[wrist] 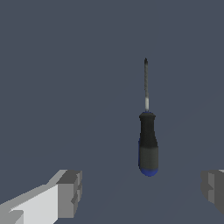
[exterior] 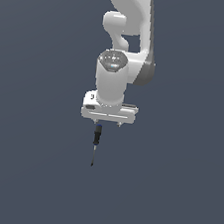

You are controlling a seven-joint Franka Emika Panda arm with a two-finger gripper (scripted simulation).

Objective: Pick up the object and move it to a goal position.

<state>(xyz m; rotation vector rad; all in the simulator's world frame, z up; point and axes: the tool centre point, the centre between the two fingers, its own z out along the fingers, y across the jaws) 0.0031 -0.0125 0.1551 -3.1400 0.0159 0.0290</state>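
The screwdriver lies on the flat grey surface, black handle with a blue band toward the arm, thin shaft pointing away from it toward the viewer. In the wrist view the screwdriver lies lengthwise between and ahead of the two fingers. My gripper hangs just behind the handle end, jaws wide open and empty. One grey finger pad and the other show far apart in the wrist view. The handle end sits nearer the second pad than the first.
The white arm rises behind the gripper at the top of the exterior view. A plain grey surface lies all around.
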